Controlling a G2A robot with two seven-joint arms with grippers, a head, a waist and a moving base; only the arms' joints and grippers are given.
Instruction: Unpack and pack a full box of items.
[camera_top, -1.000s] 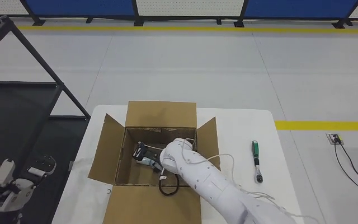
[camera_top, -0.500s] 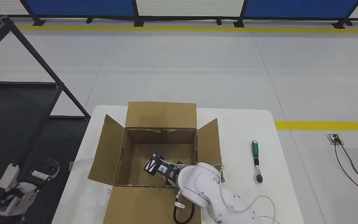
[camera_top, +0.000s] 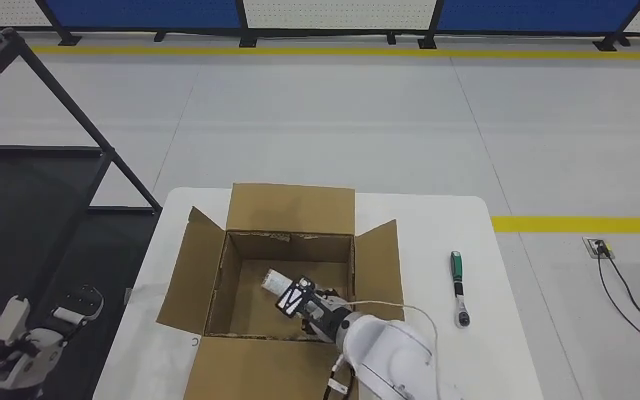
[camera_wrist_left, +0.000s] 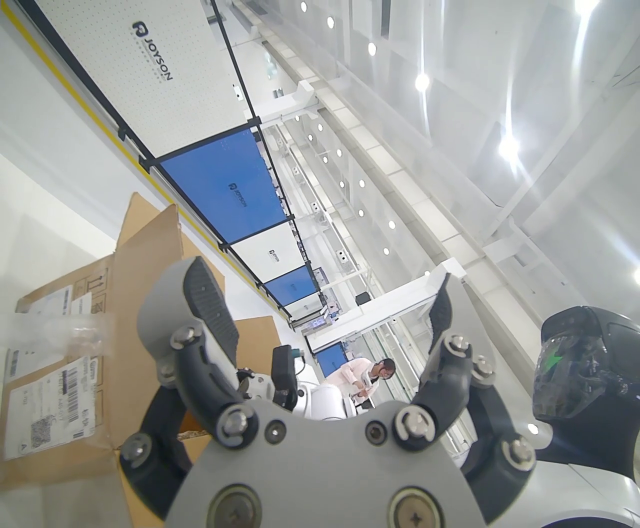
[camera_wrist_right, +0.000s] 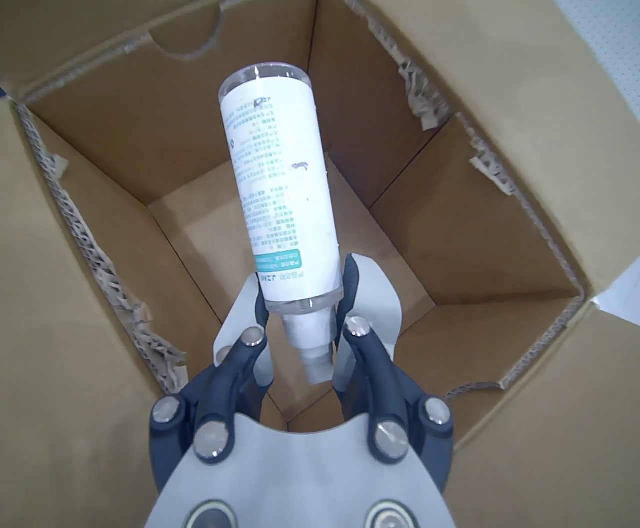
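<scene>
Against a second ago, the right gripper (camera_top: 297, 296) has drawn back from the left part of the box (camera_top: 290, 207) toward its near right corner, and the arm behind it now covers far less of the inside; the bottle (camera_top: 273, 281), then masked by the arm, now shows as a white cylinder pointing far and left; the box's right flap stands a little further out than it did; the left gripper (camera_wrist_left: 320, 295), off the table's (camera_top: 440, 215) near left corner, has barely shifted; the green-handled ratchet (camera_top: 457, 287) lies where it lay, on the table well right of the box. In the top view the arm hides the box's near wall and part of its floor; in the right wrist view the bottle covers a strip of the floor, its cap end sits down between the fingers, and its label print is too small for us to read; a pale translucent shape (camera_wrist_left: 55, 330) against the box's outer side is too blurred for us to name. The right gripper is clamped on the bottle at the shoulder just above the neck, a pad on each side, the base sticking out over the bare floor inside the box; the left gripper's fingers are spread wide with nothing between them, pointing up toward the ceiling.
</scene>
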